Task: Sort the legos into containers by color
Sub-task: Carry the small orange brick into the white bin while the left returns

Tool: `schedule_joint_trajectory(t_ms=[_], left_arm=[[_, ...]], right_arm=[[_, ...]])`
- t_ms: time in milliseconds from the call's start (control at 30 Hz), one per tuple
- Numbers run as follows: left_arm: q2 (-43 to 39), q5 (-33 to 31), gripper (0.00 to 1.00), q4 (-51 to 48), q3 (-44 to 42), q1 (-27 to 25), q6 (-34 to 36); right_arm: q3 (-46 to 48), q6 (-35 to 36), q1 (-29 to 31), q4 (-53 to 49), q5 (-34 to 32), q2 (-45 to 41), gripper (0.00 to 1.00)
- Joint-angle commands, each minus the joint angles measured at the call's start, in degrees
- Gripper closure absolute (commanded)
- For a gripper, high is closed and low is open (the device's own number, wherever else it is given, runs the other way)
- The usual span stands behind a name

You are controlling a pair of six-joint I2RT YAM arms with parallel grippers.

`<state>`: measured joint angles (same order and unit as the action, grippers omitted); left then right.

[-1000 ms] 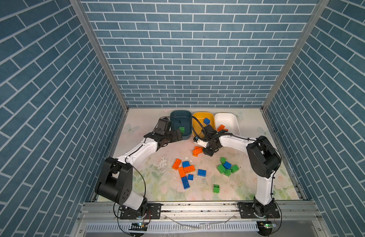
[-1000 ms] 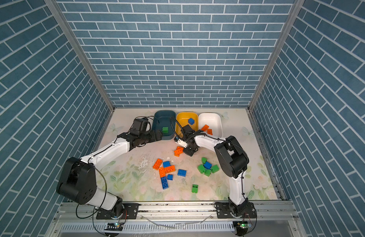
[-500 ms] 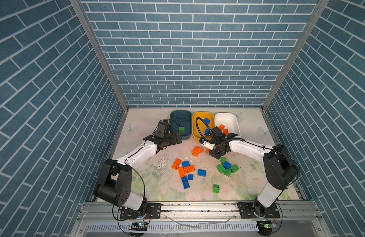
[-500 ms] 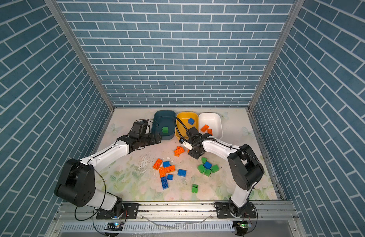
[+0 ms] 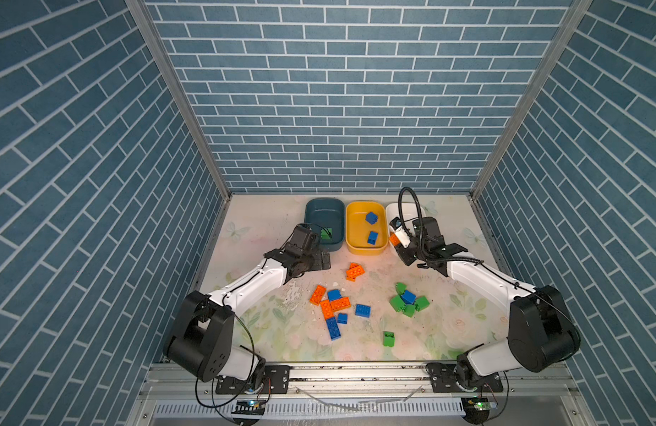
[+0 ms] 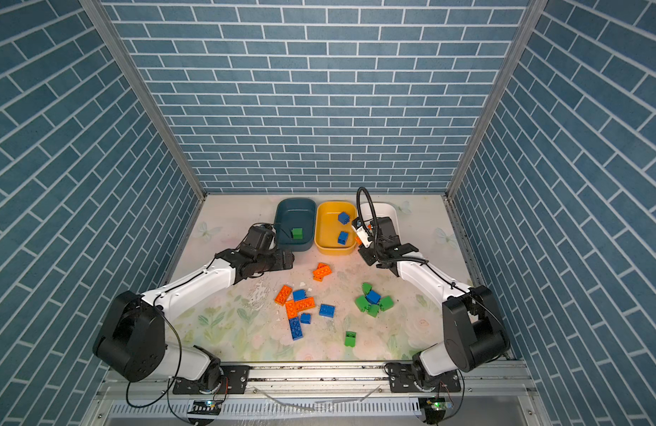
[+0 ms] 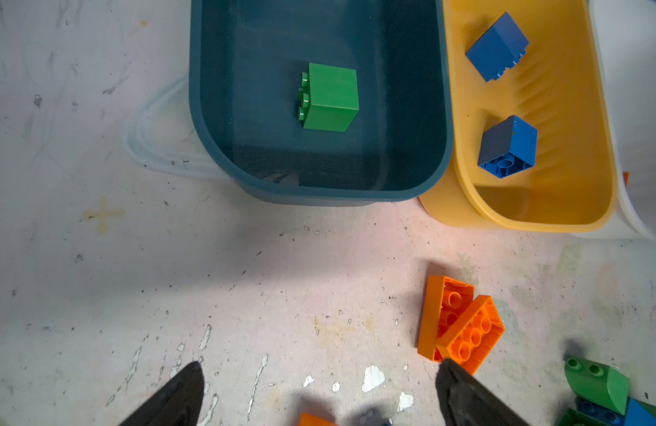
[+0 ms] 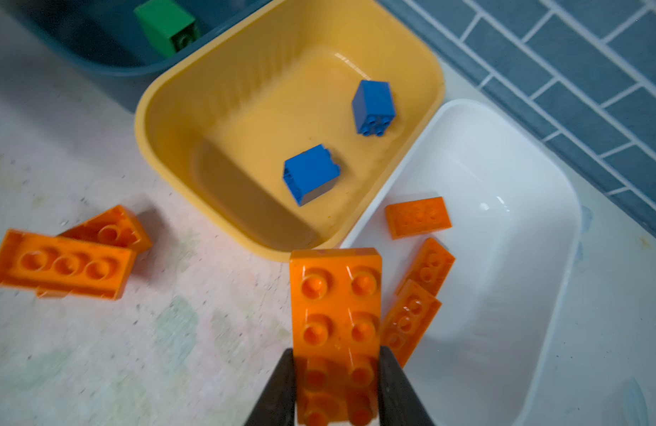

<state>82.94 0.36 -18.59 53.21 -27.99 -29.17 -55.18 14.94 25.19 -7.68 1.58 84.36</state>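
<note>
— Right jaws?
— Gripping an orange brick (image 8: pixel 335 324), its long axis pointing straight out, hovering at the near-left rim of the white tub (image 8: pixel 511 276); the opening is lying just far-right.
— Left jaws?
— Standing wide, holding nothing, farther off.

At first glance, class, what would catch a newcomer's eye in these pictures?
The right claw grips a long orange brick close to the white tub, where three orange bricks already lie. Two blue bricks sit in the yellow tub beside it, and one green brick in the dark teal tub.
</note>
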Motion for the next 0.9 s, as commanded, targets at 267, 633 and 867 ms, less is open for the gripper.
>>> schedule_joint_trajectory(t_ms=[267,633,867], left_arm=[[-1.5,-0.9,0.01,-12.7,3.1,-3.3,-3.1],[1.8,1.1,0.01,-19.8,3.8,-11.1,-10.5],[5.0,-0.1,0.02,-20.2,5.5,-14.2,-11.9]], right_arm=[[-4.7,-17.0,-5.5,6.9,-3.8,7.6,0.7],[-25.3,-22.3,-8.9,-2.0,-12.2,27.0,0.64],[-33.4,-21.2,-8.7,-5.8,-12.2,30.5,0.52]])
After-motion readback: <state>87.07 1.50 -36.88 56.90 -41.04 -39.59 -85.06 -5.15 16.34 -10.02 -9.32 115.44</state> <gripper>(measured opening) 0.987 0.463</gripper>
